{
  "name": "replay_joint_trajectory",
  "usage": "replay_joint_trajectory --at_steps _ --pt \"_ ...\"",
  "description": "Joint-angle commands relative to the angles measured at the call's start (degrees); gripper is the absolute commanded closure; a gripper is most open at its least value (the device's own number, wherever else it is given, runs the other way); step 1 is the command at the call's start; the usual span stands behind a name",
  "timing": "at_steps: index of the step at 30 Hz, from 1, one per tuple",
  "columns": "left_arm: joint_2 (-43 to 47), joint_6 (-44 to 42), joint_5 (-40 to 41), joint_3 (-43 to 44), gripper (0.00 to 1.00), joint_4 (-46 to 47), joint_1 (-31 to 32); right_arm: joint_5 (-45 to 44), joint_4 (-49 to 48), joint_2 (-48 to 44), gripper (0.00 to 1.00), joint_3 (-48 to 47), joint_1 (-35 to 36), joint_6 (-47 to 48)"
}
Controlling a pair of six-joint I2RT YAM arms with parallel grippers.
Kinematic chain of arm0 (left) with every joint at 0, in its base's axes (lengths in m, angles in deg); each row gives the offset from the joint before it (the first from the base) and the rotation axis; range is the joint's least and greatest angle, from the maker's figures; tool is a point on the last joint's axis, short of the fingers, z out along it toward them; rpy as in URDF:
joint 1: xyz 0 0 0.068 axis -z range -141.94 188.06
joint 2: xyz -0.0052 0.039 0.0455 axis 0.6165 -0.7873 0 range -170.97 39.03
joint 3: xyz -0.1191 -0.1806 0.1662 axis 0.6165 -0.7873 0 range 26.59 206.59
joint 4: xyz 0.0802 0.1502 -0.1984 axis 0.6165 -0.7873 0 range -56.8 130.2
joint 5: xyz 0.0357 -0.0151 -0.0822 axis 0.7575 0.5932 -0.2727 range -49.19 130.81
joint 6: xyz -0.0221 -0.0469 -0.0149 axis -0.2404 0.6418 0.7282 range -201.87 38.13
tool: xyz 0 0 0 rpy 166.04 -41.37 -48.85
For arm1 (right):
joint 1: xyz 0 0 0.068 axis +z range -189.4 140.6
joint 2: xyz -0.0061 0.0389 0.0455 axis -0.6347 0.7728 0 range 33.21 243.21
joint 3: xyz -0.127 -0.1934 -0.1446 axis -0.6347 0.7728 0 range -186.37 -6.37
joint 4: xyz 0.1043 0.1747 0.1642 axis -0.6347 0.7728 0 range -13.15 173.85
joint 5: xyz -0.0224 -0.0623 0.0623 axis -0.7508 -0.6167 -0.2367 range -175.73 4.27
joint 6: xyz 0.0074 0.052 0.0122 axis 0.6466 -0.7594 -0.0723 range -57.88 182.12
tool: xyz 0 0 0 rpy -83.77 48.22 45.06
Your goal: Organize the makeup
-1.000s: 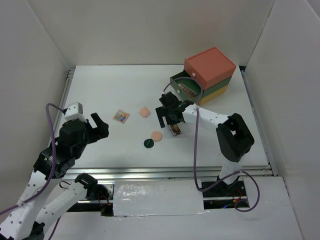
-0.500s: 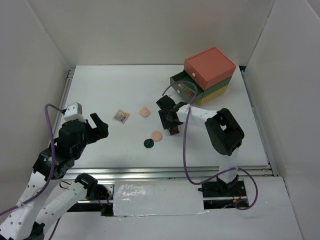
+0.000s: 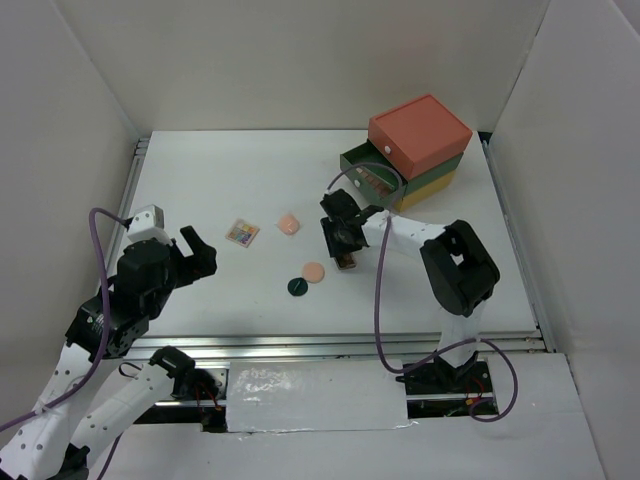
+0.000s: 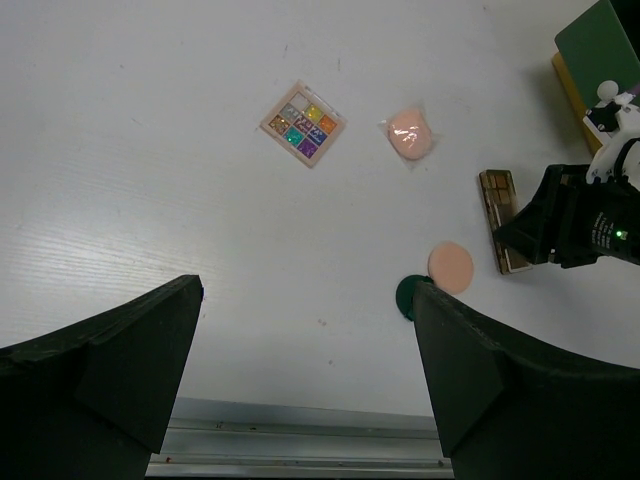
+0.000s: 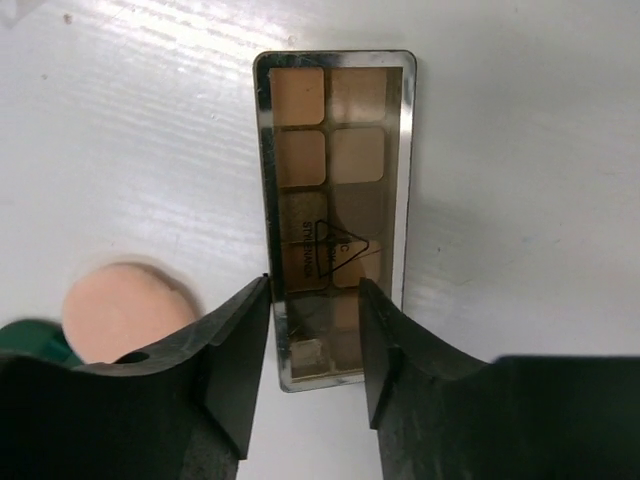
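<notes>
Right gripper [image 5: 313,290]: hovering over the near end of a long brown palette [image 5: 333,180], with the fingers [image 5: 230,350] parted by a narrow gap, narrower than the palette itself, and clamping nothing between them; touching the palette surface or not, cannot tell.
Long brown palette: lying flat on the white table [image 3: 200,170], in front of the drawer box [image 3: 420,135] and apart from it, with its far end showing past the fingertips.
Second long palette [image 3: 375,180]: resting inside the pulled-out dark green drawer [image 3: 352,160] of the box.
Left gripper [image 4: 305,300]: hanging above the left side of the table, with the fingers [image 4: 100,370] spread wide and holding nothing.
Square multicolour palette [image 4: 303,124]: lying alone on the table, well apart from both grippers.
First peach compact [image 4: 410,135]: lying near the square palette, on its right in the left wrist view.
Second peach compact [image 4: 451,266]: lying just beside the long brown palette.
Dark green disc [image 4: 408,296]: touching or slightly overlapping the second peach compact, on the side nearer to the arm bases.
</notes>
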Motion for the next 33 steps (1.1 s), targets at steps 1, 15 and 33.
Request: replay_joint_trajectory --at_steps 1,15,33 --pt "0.4 -1.1 0.7 -0.5 0.01 1.9 0.0 2.3 -0.5 -5.1 0.85 1.5 0.2 -1.0" --pt "-0.6 -1.5 0.1 -0.5 0.01 2.1 0.0 -4.4 3.9 -0.1 0.02 -4.1 -0.3 1.1" --pt "-0.4 -1.7 -0.1 -0.6 0.01 2.3 0.0 0.5 6.3 9.7 0.52 -7.2 -1.0 1.5"
